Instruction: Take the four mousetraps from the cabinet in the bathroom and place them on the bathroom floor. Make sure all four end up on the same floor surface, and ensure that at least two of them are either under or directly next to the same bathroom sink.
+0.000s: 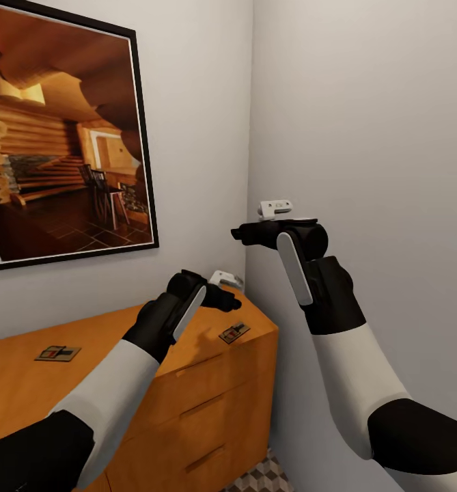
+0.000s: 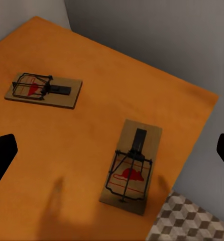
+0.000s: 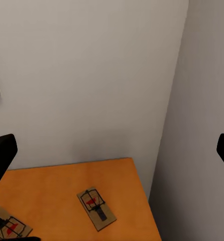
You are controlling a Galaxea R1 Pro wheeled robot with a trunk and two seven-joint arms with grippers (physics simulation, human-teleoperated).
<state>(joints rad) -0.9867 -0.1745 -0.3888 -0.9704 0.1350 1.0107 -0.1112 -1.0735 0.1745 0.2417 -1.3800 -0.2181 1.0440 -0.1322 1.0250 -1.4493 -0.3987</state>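
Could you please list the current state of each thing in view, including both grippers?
Orange-brown wooden cabinet: drawers closed.
Small brown wooden mousetrap near the corner: flat on the cabinet top, ungrasped.
Second such mousetrap: flat on the top, ungrasped.
Left gripper: open, above the cabinet top.
Right gripper: open, raised, empty.

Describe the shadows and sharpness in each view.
Head view: even, soft light, the left gripper casting a faint shadow on the cabinet top. Left wrist view: two blurry finger-like shadows beside the nearer mousetrap, edges slightly soft. Right wrist view: flat light on bare walls, no glare.
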